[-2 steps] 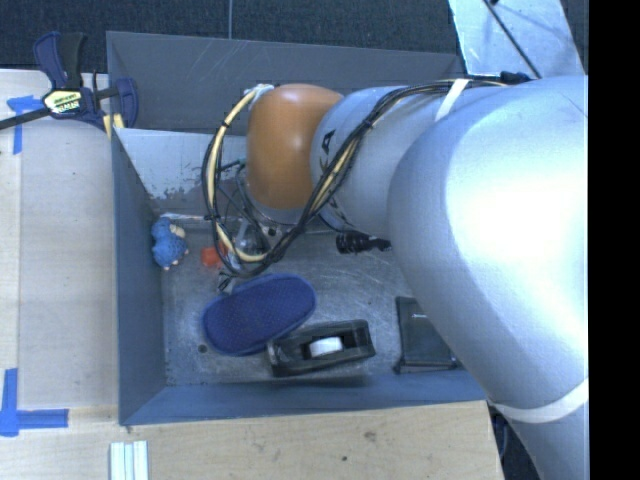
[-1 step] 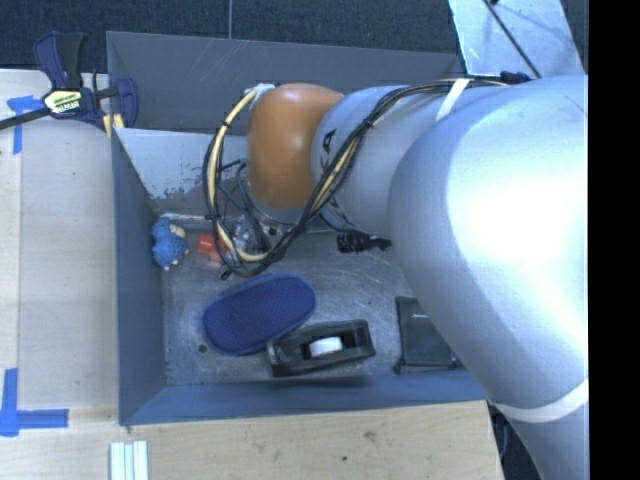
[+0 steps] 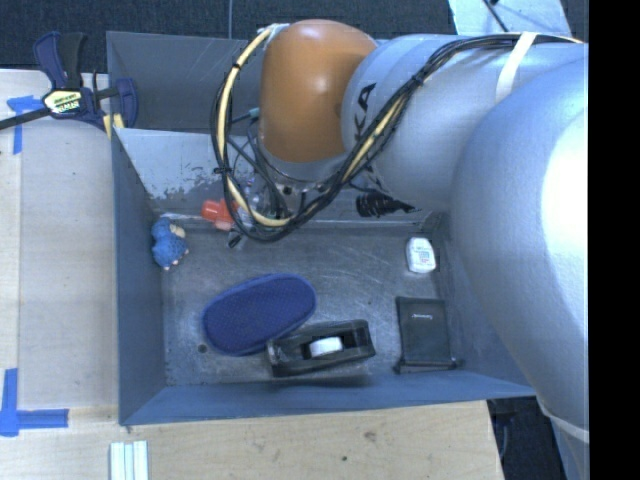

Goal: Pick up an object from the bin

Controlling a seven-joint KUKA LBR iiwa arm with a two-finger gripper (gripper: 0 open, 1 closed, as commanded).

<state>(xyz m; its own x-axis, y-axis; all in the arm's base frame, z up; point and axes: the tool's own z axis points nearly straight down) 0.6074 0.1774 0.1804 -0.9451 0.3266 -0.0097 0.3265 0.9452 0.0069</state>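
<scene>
Pale wood-grain tabletop [image 3: 60,268] at left and front; dark floor [image 3: 150,3] beyond, bearing a white sheet [image 3: 510,13].

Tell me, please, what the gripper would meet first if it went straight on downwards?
The gripper would probably meet the bin floor beside the small orange object; depth is unclear.

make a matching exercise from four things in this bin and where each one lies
Things:
1. blue oval pad
2. black tape dispenser
3. small blue toy
4. small white tag

Places in the bin:
a. near the front wall, about the middle
b. close to the view's left wall
c. on the view's right part of the floor, toward the back
d. on the floor left of centre, just behind the thing at the front wall

Pairs: 1-d, 2-a, 3-b, 4-c
</scene>
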